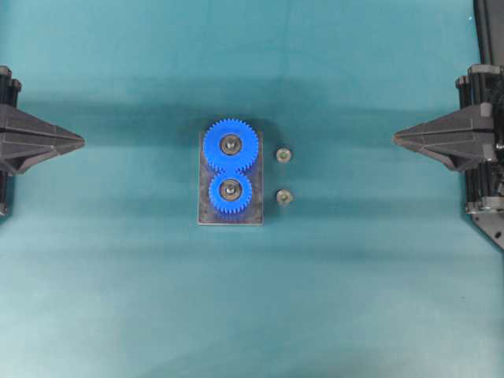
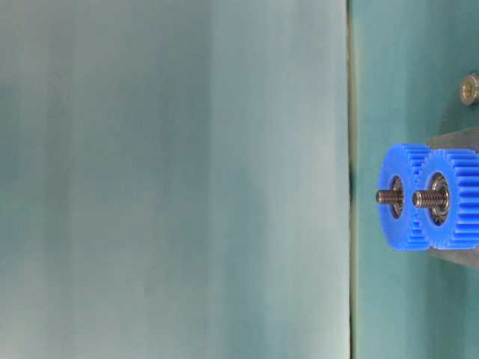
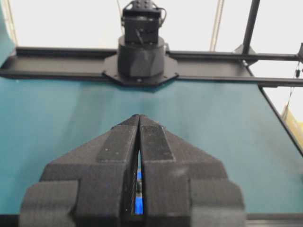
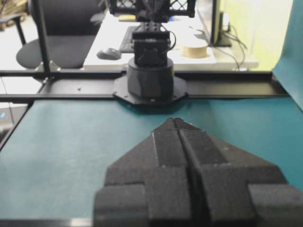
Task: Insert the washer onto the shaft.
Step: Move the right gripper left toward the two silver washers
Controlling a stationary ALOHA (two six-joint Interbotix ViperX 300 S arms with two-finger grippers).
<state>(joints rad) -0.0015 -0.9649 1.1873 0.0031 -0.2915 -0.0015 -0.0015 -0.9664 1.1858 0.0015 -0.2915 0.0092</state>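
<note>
A: From overhead: two washers, far one (image 1: 283, 154) and near one (image 1: 284, 197), flat on the mat just right of the plate (image 1: 206, 216). Both well apart from either arm. Two blue gears on the plate, far gear (image 1: 231, 145) and near gear (image 1: 231, 191), teeth meshed, a shaft in the middle of each. Left gripper (image 1: 81, 142) at the left edge, right gripper (image 1: 396, 138) at the right edge, both tips pressed together, nothing between them.

B: So better to take the right arm, being on the washers' side. Must open first, then come straight down over one washer.

A: At table level: both shafts (image 2: 428, 198) upright and threaded, standing clear above the gears. One washer (image 2: 469, 88) on the mat beside the plate.

B: Threads may catch. Best to keep the washer level and its hole centred over the shaft tip before lowering.

A: From the left wrist: gripper (image 3: 138, 116) closed to a thin slit, holding nothing; a bit of blue through the slit.

B: Left could steady the plate, if needed.

A: From the right wrist: gripper (image 4: 174, 120) closed too, empty, bare mat ahead.

B: Thin part, easy to slip; pinch by the rim, gently.
</note>
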